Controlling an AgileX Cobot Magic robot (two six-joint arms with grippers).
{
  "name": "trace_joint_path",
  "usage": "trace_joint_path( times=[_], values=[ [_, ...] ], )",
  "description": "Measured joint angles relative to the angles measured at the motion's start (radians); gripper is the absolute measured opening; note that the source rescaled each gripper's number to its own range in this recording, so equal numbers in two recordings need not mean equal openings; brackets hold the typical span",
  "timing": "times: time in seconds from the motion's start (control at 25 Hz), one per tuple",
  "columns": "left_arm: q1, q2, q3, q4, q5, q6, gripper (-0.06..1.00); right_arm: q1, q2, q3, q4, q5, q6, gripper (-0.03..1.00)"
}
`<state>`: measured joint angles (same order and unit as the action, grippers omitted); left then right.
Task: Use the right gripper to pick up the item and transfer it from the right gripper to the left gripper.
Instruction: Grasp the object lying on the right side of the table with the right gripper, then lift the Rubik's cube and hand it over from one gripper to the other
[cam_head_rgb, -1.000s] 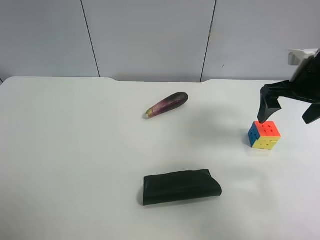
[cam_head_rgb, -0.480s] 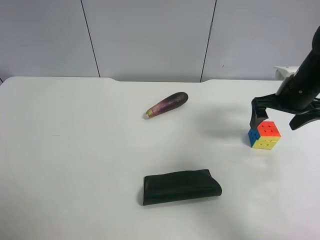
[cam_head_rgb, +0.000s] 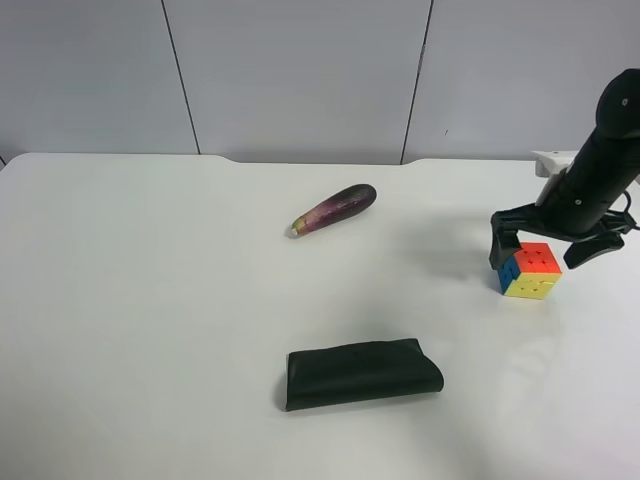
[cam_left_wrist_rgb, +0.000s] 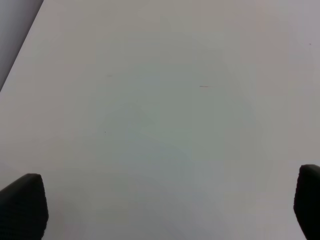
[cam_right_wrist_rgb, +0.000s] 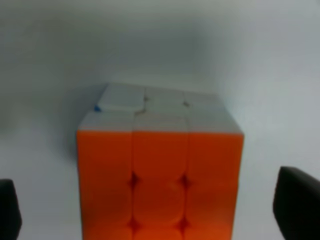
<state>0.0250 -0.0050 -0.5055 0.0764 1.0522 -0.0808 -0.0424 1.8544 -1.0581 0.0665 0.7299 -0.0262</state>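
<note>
The puzzle cube (cam_head_rgb: 528, 271) with orange, blue and yellow faces stands on the white table at the exterior high view's right. My right gripper (cam_head_rgb: 538, 251), on the black arm with a white bracket, is open and lowered around it, one finger on each side and not touching. In the right wrist view the cube's orange face (cam_right_wrist_rgb: 160, 185) fills the middle between my two black fingertips (cam_right_wrist_rgb: 295, 207). My left gripper (cam_left_wrist_rgb: 160, 210) is open over bare table in the left wrist view; it is out of the exterior high view.
A purple eggplant (cam_head_rgb: 335, 209) lies at the table's middle back. A dark green folded pouch (cam_head_rgb: 360, 373) lies nearer the front middle. The table's back edge (cam_head_rgb: 300, 160) meets a grey panelled wall.
My right gripper has come down and slightly leftward from above the cube until its open fingers straddle it. The cube, eggplant and pouch have not moved.
</note>
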Motion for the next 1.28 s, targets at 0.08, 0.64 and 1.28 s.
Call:
trace_joint_path(
  times=[0.08,0.64,1.28],
  values=[
    [0.000,0.000,0.000,0.000,0.000,0.000,1.00,0.000,0.012,0.000,-0.001,-0.015,0.000,1.00],
    [0.000,0.000,0.000,0.000,0.000,0.000,1.00,0.000,0.061,0.000,-0.001,-0.040,0.000,0.50],
    [0.000,0.000,0.000,0.000,0.000,0.000,1.00,0.000,0.052,-0.048,0.036,0.065,0.000,0.00]
  ],
)
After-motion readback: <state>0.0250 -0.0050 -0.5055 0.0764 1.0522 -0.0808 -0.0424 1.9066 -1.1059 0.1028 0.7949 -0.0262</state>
